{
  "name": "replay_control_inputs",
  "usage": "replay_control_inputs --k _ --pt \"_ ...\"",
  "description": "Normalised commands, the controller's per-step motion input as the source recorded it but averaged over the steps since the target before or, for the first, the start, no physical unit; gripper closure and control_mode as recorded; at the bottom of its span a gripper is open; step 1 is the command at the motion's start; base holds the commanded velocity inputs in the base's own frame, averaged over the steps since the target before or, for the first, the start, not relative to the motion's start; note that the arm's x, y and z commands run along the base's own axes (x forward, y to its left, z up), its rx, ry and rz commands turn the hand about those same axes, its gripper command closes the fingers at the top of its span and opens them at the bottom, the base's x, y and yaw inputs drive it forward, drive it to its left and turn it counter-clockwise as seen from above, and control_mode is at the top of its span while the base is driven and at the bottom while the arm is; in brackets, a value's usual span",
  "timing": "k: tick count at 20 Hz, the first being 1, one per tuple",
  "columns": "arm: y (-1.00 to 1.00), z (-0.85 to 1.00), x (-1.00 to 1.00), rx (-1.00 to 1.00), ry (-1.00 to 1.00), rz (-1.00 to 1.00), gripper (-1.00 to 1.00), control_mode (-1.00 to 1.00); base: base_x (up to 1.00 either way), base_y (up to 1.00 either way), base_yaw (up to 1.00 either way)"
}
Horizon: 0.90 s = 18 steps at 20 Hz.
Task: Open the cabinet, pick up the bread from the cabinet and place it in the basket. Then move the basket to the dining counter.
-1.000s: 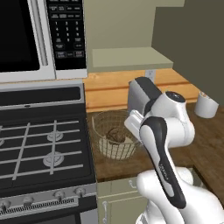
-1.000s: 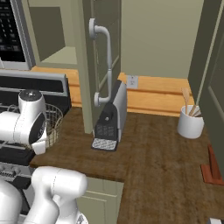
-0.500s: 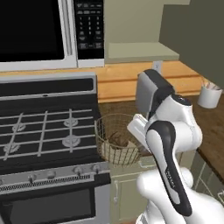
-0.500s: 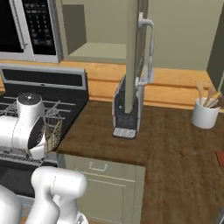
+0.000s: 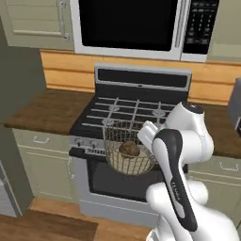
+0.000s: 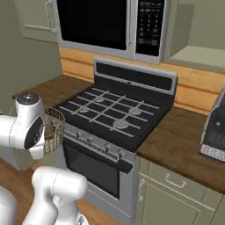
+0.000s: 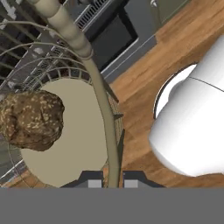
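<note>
bread: a dark-brown lump point(image 7: 30, 120) lying on the pale floor of the basket, off to one side; it also shows inside the mesh in the left base view point(image 5: 129, 149). It sits low and loose, so the walls are what keep it in during the carry.
basket: round tan wire bowl point(image 5: 128, 153), held up in the air in front of the oven door, below the front edge of the stove and touching no worktop. In the right base view it hangs point(image 6: 53, 129) just beside the arm's wrist.
basket rim: the thick tan rim point(image 7: 101, 94) runs straight down between the two finger tips, which is why the basket hangs from one side and not from underneath.
tool: point(image 7: 113, 179) pinched nearly fully together on the basket's rim wire, one tip inside the wall and one outside.
tilt: the basket looks close to level, probably to keep the bread from rolling out.
stove: black gas range point(image 6: 115, 115), well behind the basket; it is merely passed by, not a resting place.
stage: bread is already in; judging by the lifted basket, the carry to the dining counter is under way.
risk: a one-sided grip could let the basket swing or slip.
</note>
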Motion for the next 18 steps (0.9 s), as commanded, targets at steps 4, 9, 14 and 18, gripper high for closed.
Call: replay_control_inputs --k 4,9,14,18 --pt "0.0 0.0 0.0 0.0 0.0 0.0 1.0 1.0 -0.18 0.0 1.0" --pt "0.0 0.0 0.0 0.0 0.0 0.0 1.0 1.0 -0.19 0.0 1.0" --pt "0.0 0.0 0.0 0.0 0.0 0.0 1.0 1.0 -0.19 0.0 1.0" --pt "0.0 0.0 0.0 0.0 0.0 0.0 1.0 1.0 -0.08 0.0 1.0"
